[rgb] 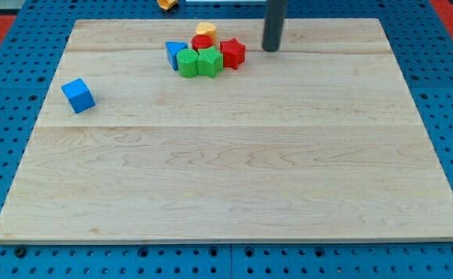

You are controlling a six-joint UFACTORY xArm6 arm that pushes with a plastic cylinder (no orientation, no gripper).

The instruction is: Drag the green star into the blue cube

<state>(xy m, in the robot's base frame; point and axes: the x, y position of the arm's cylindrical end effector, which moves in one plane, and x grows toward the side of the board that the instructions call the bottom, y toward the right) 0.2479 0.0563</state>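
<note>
Near the view's top edge, my tip (270,49) is set down just right of the red star (232,53), touching nothing. The green star (209,61) is packed in the cluster; the blue cube (78,94) is seen alone by the board's (241,186) left edge, bare wood between them.

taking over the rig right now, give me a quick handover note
My tip sits near the view's top, just right of the red star, touching no block.
The green star is packed in the cluster at top centre, between a green block on its left and the red star on its right.
The blue cube stands alone near the board's left edge.
Done: nothing yet; the star is far from the cube.
Left: get behind the star and drag it left to the cube.
</note>
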